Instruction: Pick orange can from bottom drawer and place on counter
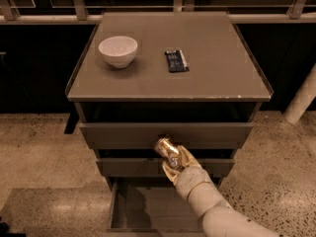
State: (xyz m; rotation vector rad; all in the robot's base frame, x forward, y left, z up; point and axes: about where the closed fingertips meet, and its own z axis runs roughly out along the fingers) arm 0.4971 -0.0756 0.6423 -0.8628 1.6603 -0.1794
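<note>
My gripper [173,162] is shut on the orange can [167,150], a shiny gold-orange cylinder held tilted in front of the upper drawers, above the open bottom drawer [148,206]. The bottom drawer is pulled out and its flat floor shows bare on the left; my arm hides its right part. The counter [212,68] is the flat grey-brown top of the cabinet, well above and behind the can.
A white bowl [118,50] stands on the counter's left side. A flat dark blue packet [176,60] lies near the counter's middle. Two upper drawers [123,135] stand slightly open. A white pole [302,100] leans at the right. Speckled floor surrounds the cabinet.
</note>
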